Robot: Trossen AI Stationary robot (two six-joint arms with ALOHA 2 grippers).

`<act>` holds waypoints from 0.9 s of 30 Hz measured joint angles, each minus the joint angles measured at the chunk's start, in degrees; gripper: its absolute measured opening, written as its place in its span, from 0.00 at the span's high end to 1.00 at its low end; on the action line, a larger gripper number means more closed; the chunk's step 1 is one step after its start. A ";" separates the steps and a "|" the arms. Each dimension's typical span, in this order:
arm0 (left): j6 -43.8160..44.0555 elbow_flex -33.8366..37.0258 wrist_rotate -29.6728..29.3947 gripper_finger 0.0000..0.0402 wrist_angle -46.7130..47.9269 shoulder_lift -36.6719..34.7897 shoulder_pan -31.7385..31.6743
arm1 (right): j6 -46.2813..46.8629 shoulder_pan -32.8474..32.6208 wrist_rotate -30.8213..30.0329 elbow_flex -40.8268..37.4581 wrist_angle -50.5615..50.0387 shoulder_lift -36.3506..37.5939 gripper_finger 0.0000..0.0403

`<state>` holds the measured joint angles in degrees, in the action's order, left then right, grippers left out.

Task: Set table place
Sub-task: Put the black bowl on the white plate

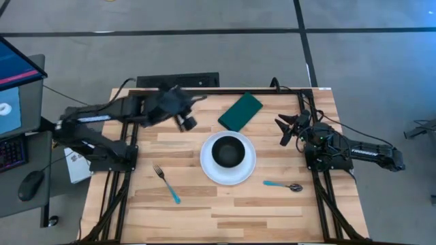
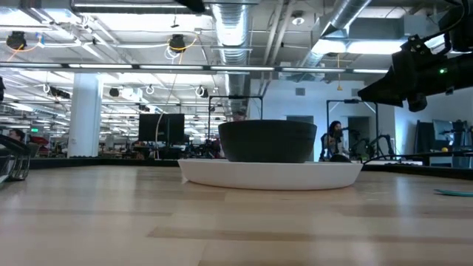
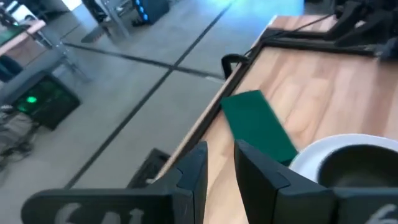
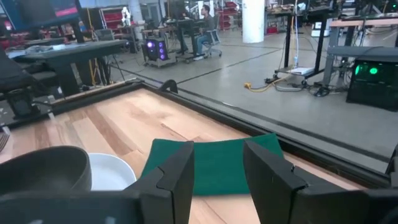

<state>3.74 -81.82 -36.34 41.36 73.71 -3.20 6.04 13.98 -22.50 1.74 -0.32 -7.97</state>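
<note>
A dark bowl (image 1: 227,151) stands in a white plate (image 1: 246,170) at the middle of the light-wood table (image 1: 225,218). A green napkin (image 1: 240,111) lies flat at the far side. It also shows in the left wrist view (image 3: 258,124) and the right wrist view (image 4: 217,163). A fork with a blue handle (image 1: 167,183) lies left of the plate. A spoon with a blue handle (image 1: 285,185) lies to its right. My left gripper (image 1: 194,102) is open and empty above the far left. My right gripper (image 1: 283,131) is open and empty, right of the napkin.
Black framing runs along the table's far edge (image 1: 272,90) and down both sides. A desk with a monitor, keyboard and mouse (image 1: 30,184) stands off the table's left. Bare wood lies along the near edge. People sit at desks in the room beyond (image 4: 202,25).
</note>
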 joint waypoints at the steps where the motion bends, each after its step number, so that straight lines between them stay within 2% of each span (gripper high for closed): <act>1: 0.63 4.53 -0.06 0.82 -2.70 -2.50 0.49 | 0.00 0.00 0.00 0.00 0.00 0.00 0.61; 7: 1.06 28.04 -0.37 0.82 -23.27 -14.20 2.75 | 0.02 -0.01 0.06 0.00 0.00 0.00 0.61; 13: 3.04 43.49 0.65 0.82 -36.83 -19.90 2.93 | 0.10 0.00 0.07 0.00 0.00 0.00 0.61; 20: 6.87 54.62 1.41 0.82 -48.51 -20.23 2.98 | 0.13 0.00 0.09 0.00 0.00 0.00 0.61; 25: 11.79 56.87 1.94 0.82 -47.08 -20.23 3.59 | 0.11 -0.02 0.11 0.00 0.00 0.00 0.61; 27: 13.63 56.87 3.97 0.82 -45.90 -20.23 4.33 | 0.11 0.00 0.07 0.00 -0.02 0.00 0.61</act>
<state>17.37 -24.95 -32.37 -4.54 53.47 1.12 6.15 13.98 -22.44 1.74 -0.34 -7.97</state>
